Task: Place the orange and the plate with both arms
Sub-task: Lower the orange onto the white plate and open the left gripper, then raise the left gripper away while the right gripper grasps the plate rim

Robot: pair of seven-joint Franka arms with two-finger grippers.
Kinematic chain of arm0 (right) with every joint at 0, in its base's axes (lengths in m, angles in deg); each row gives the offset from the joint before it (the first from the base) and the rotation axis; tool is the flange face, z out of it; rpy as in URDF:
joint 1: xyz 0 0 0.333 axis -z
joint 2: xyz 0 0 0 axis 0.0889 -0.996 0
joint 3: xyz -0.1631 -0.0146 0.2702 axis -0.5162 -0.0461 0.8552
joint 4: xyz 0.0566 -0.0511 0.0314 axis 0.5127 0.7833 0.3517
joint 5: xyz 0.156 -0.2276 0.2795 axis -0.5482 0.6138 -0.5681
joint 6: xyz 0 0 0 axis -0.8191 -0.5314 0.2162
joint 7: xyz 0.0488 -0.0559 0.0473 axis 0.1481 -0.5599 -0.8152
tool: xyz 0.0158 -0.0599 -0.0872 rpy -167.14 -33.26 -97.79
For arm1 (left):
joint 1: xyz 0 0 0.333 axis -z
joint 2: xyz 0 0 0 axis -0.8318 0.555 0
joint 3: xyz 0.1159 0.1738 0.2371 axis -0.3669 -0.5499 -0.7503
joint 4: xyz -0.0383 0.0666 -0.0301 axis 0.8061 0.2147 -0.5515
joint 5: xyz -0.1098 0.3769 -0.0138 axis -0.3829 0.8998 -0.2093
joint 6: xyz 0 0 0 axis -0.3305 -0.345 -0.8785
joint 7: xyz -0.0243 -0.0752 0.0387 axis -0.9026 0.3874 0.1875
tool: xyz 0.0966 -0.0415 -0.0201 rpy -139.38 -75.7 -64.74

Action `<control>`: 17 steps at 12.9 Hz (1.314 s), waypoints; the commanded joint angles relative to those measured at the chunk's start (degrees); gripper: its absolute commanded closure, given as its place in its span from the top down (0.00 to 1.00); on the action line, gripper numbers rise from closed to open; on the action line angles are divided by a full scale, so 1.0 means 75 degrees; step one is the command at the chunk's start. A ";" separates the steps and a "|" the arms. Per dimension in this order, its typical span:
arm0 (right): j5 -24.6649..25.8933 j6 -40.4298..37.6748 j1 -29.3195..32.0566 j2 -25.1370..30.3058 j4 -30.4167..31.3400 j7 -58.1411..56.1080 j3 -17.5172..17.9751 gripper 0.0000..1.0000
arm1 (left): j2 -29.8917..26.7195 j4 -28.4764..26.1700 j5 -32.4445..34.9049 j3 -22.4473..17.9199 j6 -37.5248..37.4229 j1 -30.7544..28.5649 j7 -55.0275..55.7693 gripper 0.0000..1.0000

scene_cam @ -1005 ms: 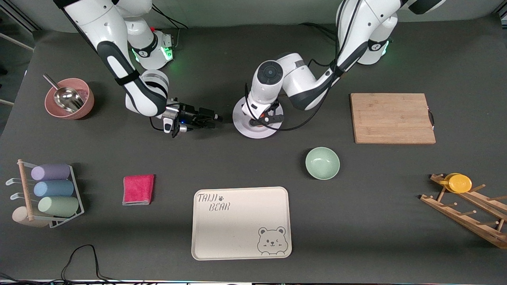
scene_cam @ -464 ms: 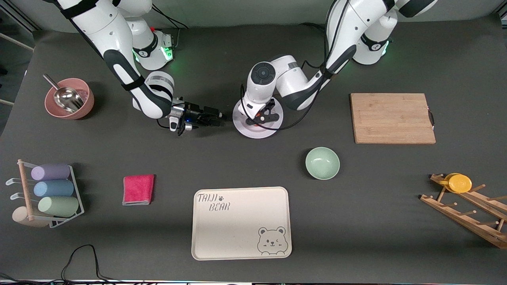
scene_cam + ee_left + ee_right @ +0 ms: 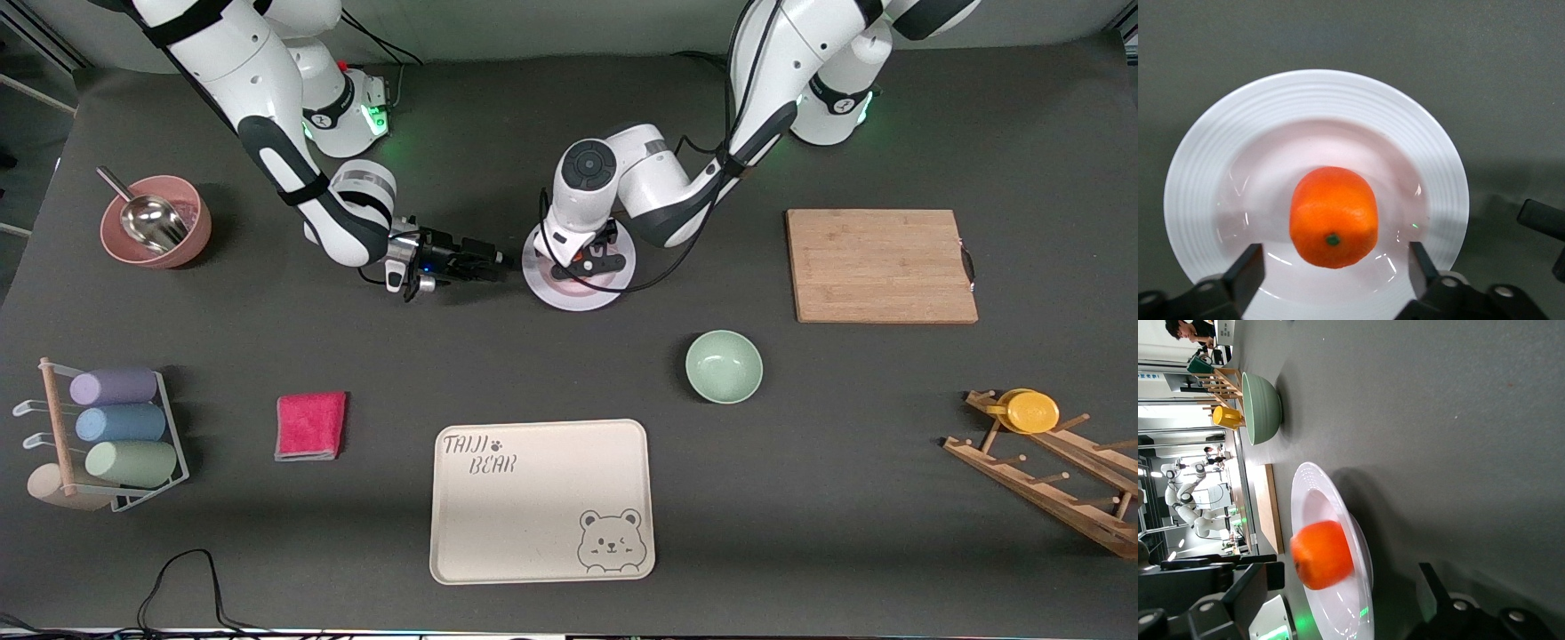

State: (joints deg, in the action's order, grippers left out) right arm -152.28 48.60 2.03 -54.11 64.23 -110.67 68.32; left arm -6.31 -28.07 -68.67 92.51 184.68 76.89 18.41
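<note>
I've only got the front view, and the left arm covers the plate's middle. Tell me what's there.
Observer: The orange lies on the plate.
Operator: Report the left gripper.
Observer: The left gripper is open over the plate, with its fingers on either side of the orange and not touching it.
Operator: Now the right one.
Observer: The right gripper is open beside the plate's rim, toward the right arm's end, and is not gripping it.

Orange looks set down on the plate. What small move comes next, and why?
Probably ease the right gripper forward onto the rim of the pale lavender-white round plate. The small bright-orange fruit already rests in the plate's middle, the open left gripper above clear of it, and the open right gripper sits level beside the rim.
</note>
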 commanded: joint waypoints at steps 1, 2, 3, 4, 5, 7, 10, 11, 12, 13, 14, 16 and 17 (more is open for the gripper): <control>-0.0532 0.0128 -0.0071 -0.0077 -0.0079 -0.0287 0.0243 0.99 | -0.0280 0.0127 0.0158 -0.0085 -0.0440 -0.0039 0.0201 1.00; -0.0615 0.0140 -0.0071 -0.0089 -0.0079 -0.0287 0.0302 0.99 | -0.0467 0.0186 0.0158 -0.0086 -0.0686 -0.0190 0.0189 1.00; -0.0639 0.0151 -0.0083 -0.0124 -0.0079 -0.0415 0.0338 0.99 | -0.0759 0.0198 0.0158 -0.0086 -0.0886 -0.0401 0.0166 1.00; -0.0778 0.0151 -0.0083 -0.0263 -0.0079 -0.0648 0.0350 0.99 | -0.1052 0.0210 0.0158 -0.0074 -0.1143 -0.0646 0.0073 1.00; -0.1035 0.0151 -0.0118 -0.0427 -0.0079 -0.1021 0.0384 0.99 | -0.1333 0.0303 0.0158 -0.0074 -0.1471 -0.0916 -0.0102 1.00; -0.1738 0.0151 -0.0176 -0.0662 -0.0091 -0.1632 0.0572 0.99 | -0.1698 0.0770 0.0147 -0.0074 -0.2301 -0.1396 -0.0862 1.00; -0.1846 0.0151 -0.0223 -0.0757 -0.0091 -0.1787 0.0619 0.99 | -0.1723 0.2034 -0.0204 -0.0062 -0.3602 -0.2229 -0.2208 1.00; -0.1846 0.0163 -0.0235 -0.0769 -0.0091 -0.1787 0.0631 0.98 | -0.1758 0.2259 -0.0205 -0.0085 -0.3873 -0.2428 -0.2596 1.00; -0.1846 0.0186 -0.0258 -0.0792 -0.0103 -0.1799 0.0631 0.95 | -0.1770 0.2481 -0.0228 -0.0074 -0.3981 -0.2755 -0.2786 1.00; -0.1869 0.0314 -0.0282 -0.0792 -0.0103 -0.1903 0.0666 0.90 | -0.1805 0.2576 -0.0229 -0.0039 -0.4248 -0.3129 -0.2846 1.00; -0.2020 0.0374 -0.0282 -0.0804 -0.0103 -0.2136 0.0678 0.81 | -0.1898 0.2635 -0.0205 -0.0027 -0.4564 -0.3412 -0.3113 1.00; -0.2407 0.0386 -0.0305 -0.0943 -0.0149 -0.2675 0.0759 0.54 | -0.2319 0.2718 -0.0298 -0.0805 -0.5301 -0.3334 -0.4631 1.00; -0.2432 0.0397 -0.0305 -0.1037 -0.0231 -0.2782 0.0771 0.45 | -0.2680 0.2741 -0.0496 -0.1705 -0.5491 -0.2891 -0.5184 1.00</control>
State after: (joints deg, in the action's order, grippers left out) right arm -167.89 50.48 0.17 -59.41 64.18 -127.54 73.49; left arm -21.35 -7.35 -69.89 88.17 147.19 51.24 -12.82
